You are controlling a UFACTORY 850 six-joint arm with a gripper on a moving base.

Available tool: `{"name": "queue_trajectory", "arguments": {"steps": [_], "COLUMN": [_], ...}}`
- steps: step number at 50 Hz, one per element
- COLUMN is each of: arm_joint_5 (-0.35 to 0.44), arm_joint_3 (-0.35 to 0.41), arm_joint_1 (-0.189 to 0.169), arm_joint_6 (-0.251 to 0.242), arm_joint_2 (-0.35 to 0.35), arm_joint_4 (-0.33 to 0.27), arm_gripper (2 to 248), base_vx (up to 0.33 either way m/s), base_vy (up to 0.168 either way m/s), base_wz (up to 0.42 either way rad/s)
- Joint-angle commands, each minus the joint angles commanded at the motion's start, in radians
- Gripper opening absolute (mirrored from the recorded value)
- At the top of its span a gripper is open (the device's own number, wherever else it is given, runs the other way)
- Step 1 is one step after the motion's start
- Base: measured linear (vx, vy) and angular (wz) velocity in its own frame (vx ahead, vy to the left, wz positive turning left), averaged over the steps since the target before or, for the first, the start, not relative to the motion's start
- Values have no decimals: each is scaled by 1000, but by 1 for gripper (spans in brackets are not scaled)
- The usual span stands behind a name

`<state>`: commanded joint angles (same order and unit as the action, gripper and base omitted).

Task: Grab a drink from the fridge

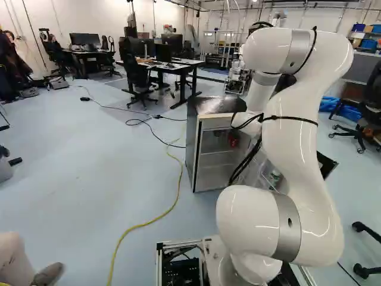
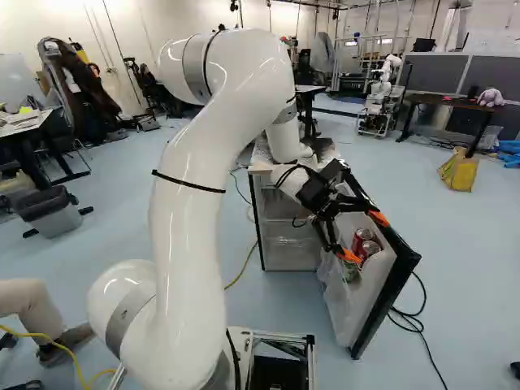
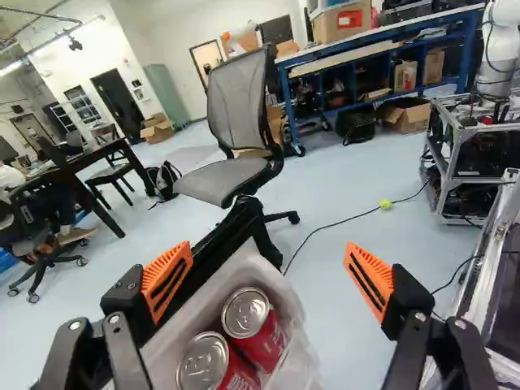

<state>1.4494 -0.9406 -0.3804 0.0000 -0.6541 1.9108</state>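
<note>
The gripper (image 2: 364, 236) stands open over the door shelf in the right base view, its orange-padded fingers spread around the cans' level. In the wrist view the gripper (image 3: 268, 255) has nothing between its fingers. Two red cans with silver lids, one can (image 3: 258, 325) and another can (image 3: 213, 364), stand side by side in the pale shelf, nearer one finger than the other. A green item (image 2: 351, 270) sits lower in the same shelf. The fridge (image 1: 205, 155) is open, its door (image 2: 388, 280) swung out. The arm hides the gripper in the left base view.
Beyond the door stands an office chair (image 3: 231, 175); a metal-framed cart (image 3: 467, 154) is off to one side. Cables cross the floor, including a yellow cable (image 1: 152, 220). Another robot (image 2: 380, 97) stands farther back. A person's leg (image 2: 36, 305) shows near the base.
</note>
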Motion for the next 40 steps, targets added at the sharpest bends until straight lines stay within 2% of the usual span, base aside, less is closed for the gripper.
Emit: {"name": "queue_trajectory", "arguments": {"steps": [40], "arm_joint_5": [-10], "arm_joint_3": [20], "arm_joint_1": [7], "arm_joint_6": [0], "arm_joint_2": [8], "arm_joint_4": [-33], "arm_gripper": [247], "base_vx": [0], "base_vy": [0], "base_wz": [0]}}
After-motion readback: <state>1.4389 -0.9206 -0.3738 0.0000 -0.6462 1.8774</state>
